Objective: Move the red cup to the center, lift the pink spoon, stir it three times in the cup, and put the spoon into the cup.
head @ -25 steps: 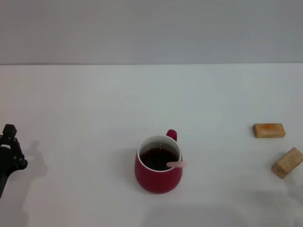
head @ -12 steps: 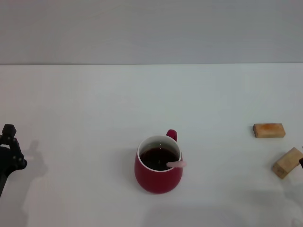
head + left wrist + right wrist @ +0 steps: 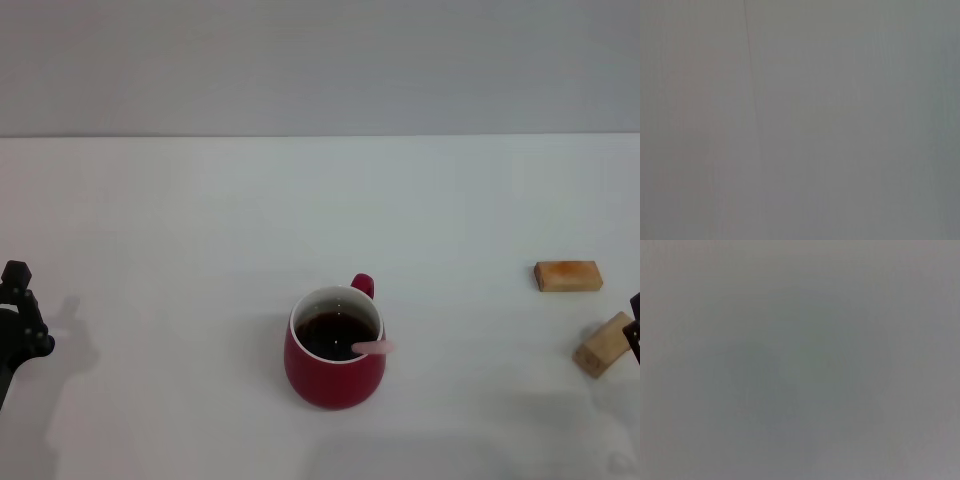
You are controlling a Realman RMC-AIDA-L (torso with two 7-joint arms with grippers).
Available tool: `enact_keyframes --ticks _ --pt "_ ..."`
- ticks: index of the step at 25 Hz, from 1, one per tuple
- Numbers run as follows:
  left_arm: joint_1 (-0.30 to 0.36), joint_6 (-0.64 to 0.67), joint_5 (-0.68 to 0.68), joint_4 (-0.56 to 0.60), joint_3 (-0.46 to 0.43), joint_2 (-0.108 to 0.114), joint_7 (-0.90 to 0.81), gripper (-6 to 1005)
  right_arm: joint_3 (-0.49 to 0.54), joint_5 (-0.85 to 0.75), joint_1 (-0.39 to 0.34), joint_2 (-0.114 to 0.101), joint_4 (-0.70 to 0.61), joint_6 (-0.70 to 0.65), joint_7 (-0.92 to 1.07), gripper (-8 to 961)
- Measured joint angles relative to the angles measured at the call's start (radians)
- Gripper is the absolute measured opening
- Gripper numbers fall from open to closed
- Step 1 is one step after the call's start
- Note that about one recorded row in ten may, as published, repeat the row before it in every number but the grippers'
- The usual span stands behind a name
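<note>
The red cup (image 3: 334, 348) stands upright in the middle of the white table (image 3: 200, 220), near its front, with its handle turned to the far side and dark liquid inside. The pink spoon (image 3: 375, 347) sits in the cup; only the end of its pale pink handle shows, leaning over the rim on the right. My left gripper (image 3: 18, 325) is at the left edge of the head view, well apart from the cup. A small dark piece of my right gripper (image 3: 634, 322) shows at the right edge. Both wrist views show only plain grey.
Two small tan wooden blocks lie at the right: one (image 3: 568, 275) flat, the other (image 3: 604, 345) tilted and nearer the front, just beside the right gripper. A grey wall rises behind the table's far edge.
The right gripper has come into sight at the right edge next to the tilted block. The left gripper has barely moved. Cup and spoon have not moved.
</note>
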Motion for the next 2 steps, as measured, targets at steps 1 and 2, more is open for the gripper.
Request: enact_keyframes --ticks 1,2 --pt "0.0 0.0 0.0 0.0 0.0 0.0 0.0 -2 0.0 0.0 0.0 0.0 0.0 0.0 0.0 824" --pt "0.0 0.0 0.0 0.0 -0.001 0.0 0.0 -2 0.0 0.0 0.002 0.0 0.0 0.0 0.0 824"
